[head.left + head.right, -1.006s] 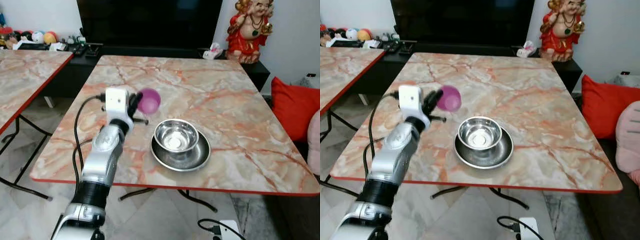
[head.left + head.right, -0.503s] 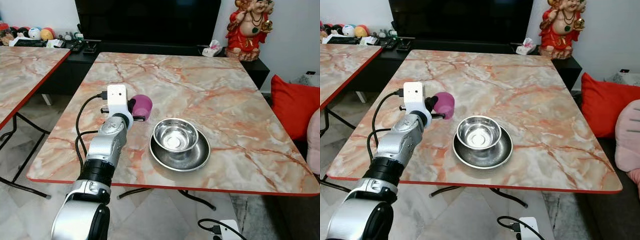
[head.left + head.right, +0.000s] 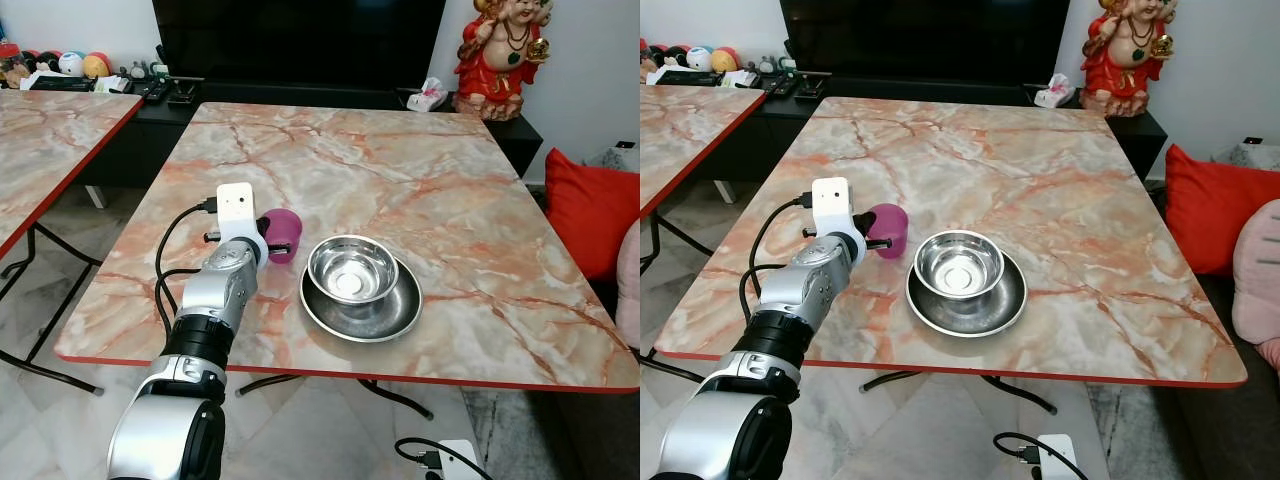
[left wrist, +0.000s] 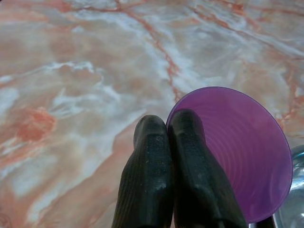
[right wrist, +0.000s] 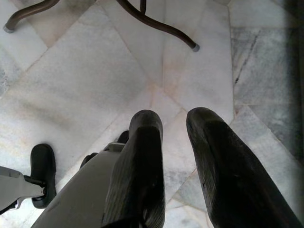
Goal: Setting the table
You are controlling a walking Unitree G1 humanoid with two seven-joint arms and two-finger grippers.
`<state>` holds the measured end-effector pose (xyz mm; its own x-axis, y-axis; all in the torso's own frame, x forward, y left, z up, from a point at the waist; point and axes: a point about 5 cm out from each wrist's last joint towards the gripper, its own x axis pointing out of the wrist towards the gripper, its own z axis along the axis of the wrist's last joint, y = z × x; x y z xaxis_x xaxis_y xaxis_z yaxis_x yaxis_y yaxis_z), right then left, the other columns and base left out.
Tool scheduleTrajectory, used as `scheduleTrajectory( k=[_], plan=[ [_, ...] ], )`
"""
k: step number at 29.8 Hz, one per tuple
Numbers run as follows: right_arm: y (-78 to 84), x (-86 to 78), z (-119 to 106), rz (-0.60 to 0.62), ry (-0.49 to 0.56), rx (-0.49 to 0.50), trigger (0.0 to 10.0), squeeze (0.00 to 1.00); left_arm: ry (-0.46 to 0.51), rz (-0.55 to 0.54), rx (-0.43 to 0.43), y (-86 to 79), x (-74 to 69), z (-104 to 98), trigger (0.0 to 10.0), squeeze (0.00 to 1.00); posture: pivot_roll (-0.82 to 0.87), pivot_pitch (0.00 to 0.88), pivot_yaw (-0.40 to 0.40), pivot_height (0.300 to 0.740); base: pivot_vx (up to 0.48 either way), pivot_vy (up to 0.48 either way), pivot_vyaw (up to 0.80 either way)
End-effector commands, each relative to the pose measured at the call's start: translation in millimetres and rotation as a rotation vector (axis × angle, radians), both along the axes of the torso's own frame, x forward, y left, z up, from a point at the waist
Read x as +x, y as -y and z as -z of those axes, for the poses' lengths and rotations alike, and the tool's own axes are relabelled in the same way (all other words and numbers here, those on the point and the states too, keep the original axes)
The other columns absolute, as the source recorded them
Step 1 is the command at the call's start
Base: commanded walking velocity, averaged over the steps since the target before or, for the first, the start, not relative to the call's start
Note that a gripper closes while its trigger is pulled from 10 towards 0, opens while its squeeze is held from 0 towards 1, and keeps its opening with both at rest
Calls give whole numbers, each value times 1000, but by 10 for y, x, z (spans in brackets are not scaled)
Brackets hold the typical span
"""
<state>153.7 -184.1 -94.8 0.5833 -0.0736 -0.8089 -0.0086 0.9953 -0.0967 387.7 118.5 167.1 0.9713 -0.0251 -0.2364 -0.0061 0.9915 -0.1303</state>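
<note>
Clearly the left gripper (image 4: 172, 142) has its two black fingers pinched together on the rim of the purple cup (image 4: 240, 152) — one finger inside the mouth, one outside, in the lower middle of the left wrist view. In the left eye view the cup (image 3: 284, 234) sits left of centre, low over the marble table (image 3: 450, 200), just to the left of the steel bowl (image 3: 351, 270) nested in the steel plate (image 3: 365, 315); whether its base touches the tabletop cannot be told. The cup is upright in the left gripper, mouth up, so setting it down likely calls for keeping apart from the bowl. The right gripper (image 5: 173, 142) hangs over the tiled floor (image 5: 85, 85) — fingers slightly parted, holding nothing.
</note>
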Motion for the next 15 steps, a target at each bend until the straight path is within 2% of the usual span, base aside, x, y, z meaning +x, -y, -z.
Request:
scheduleTrajectory(
  k=[1, 3, 7, 15],
  plan=[
    [-3, -27, 13, 0, -13, 1, 10000, 0, -5, -8, -7, 33, 22, -35, 10000, 0, 37, 0, -23, 740, 0, 0, 0],
    [-5, -28, 13, 3, -13, 2, 10000, 0, -7, -18, 23, 24, 26, -42, 10000, 0, 36, 0, -23, 740, 0, 0, 0],
    [-2, -30, 14, 3, -13, 0, 10000, 0, -43, -25, -6, 29, 21, -8, 10000, 0, 36, 0, -24, 740, 0, 0, 0],
    [2, -31, 14, 2, -14, 0, 10000, 0, -50, -22, -11, 19, 9, -10, 10000, 0, 39, 3, -27, 740, 0, 0, 0]
  ],
)
